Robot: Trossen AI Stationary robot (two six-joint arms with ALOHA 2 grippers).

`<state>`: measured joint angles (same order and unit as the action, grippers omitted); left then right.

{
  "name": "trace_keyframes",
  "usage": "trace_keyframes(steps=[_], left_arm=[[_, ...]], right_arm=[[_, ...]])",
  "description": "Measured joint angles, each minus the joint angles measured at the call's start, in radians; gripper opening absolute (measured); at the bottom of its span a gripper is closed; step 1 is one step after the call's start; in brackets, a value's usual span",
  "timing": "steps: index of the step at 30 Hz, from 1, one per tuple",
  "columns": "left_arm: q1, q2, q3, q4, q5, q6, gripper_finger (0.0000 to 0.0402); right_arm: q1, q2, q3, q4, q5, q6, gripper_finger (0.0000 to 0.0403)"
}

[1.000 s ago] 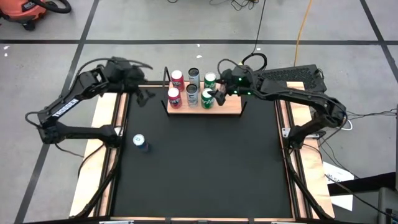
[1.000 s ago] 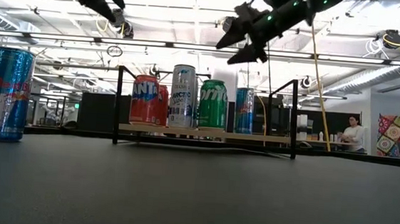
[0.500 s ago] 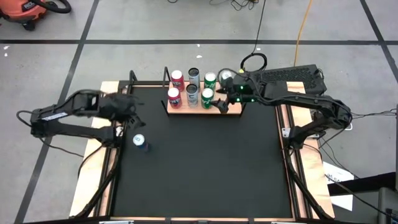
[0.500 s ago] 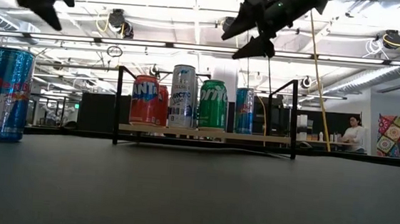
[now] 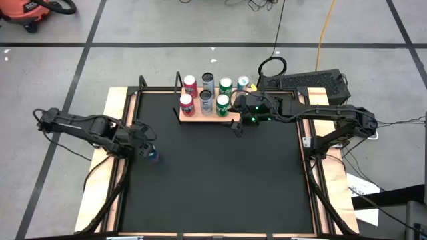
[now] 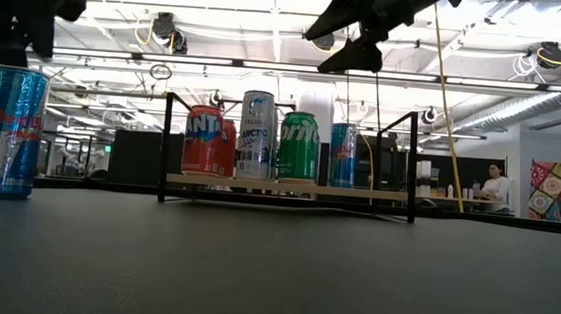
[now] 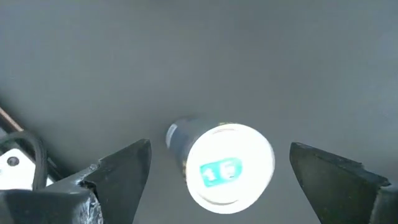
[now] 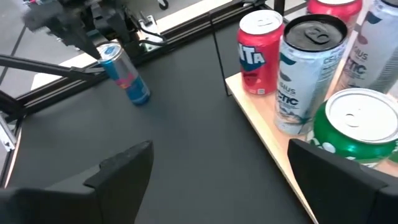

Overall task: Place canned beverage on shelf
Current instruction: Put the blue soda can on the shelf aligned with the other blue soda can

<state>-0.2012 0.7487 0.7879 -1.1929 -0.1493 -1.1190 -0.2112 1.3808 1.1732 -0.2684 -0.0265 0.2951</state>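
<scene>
Blue can (image 7: 221,164) beneath open left gripper (image 7: 231,168) (apparently untouched); right gripper (image 5: 237,125) open.

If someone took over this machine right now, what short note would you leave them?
Left gripper: open, poised above the blue can standing upright on the black table, not gripping it.
Right gripper: open, empty, just off the shelf at its right front corner.
Done: seven cans stand on the shelf.
Left: close on the blue can, carry it over and set it in the free spot at the shelf's right end.
</scene>
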Motion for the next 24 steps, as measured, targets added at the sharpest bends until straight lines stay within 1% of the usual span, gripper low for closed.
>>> trace_keyframes(steps=[5,10,12,15,19,22,24], left_arm=[[-0.049,0.050,-0.037,0.022,-0.013,-0.028,0.0380],[-0.087,0.107,-0.072,0.092,-0.013,-0.028,0.0379],[-0.096,0.137,-0.075,0.088,-0.013,-0.029,0.0370],[-0.103,0.178,-0.076,0.086,-0.013,-0.036,0.0336],[-0.102,0.203,-0.076,0.086,-0.013,-0.037,0.0271],[-0.103,0.203,-0.076,0.134,-0.013,-0.028,0.0226],[-0.103,0.205,-0.076,0.195,-0.014,-0.013,0.0214]], right_arm=[[0.017,0.000,0.000,0.000,0.003,0.007,0.0357],[0.018,0.000,0.000,0.001,0.004,0.017,0.0357],[0.017,0.000,0.000,0.001,0.004,0.032,0.0357],[0.017,0.000,0.000,0.000,0.003,0.045,0.0357],[0.017,0.000,0.000,0.000,0.001,0.064,0.0357],[0.018,0.000,0.000,-0.004,0.000,0.080,0.0357],[0.020,0.000,0.000,-0.007,0.000,0.090,0.0357]])
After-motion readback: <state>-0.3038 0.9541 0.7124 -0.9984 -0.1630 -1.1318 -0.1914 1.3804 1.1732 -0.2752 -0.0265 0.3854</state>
